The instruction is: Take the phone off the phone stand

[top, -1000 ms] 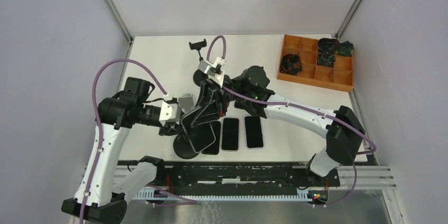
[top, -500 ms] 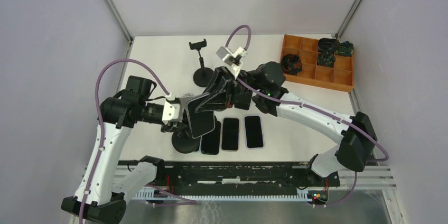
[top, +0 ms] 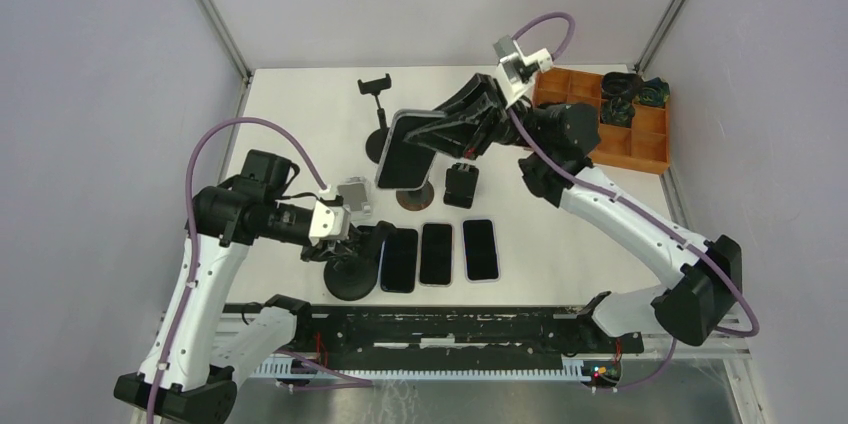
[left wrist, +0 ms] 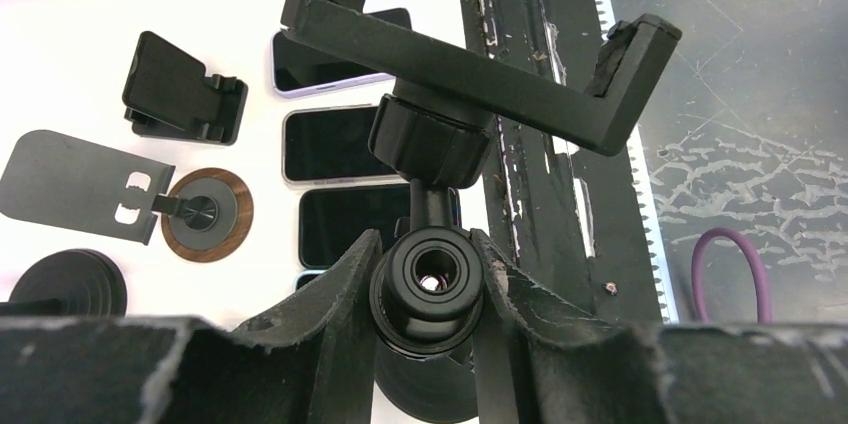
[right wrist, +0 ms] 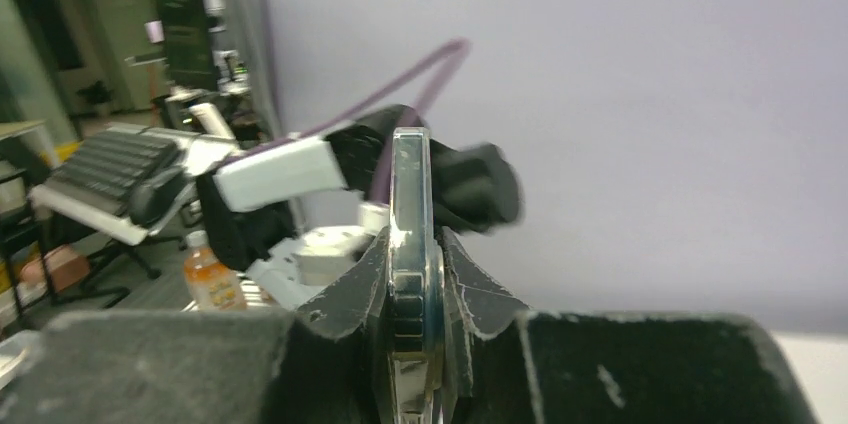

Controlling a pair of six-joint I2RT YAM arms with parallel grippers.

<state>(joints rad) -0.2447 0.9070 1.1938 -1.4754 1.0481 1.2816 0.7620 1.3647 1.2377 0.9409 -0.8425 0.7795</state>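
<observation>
White tabletop [top: 300, 114] between grey walls [top: 100, 94]: above its middle the phone [top: 404, 150], a glossy dark slab with a pale rounded rim, hangs in the air, pinched at its far end by the right claw [top: 438, 134], long axis running from the claw toward the near edge. Well apart to the near left, the matte black phone stand [top: 352, 279] is held with its round base off the table, U-shaped cradle empty, left claw [top: 345, 240] clamped around its neck.
</observation>
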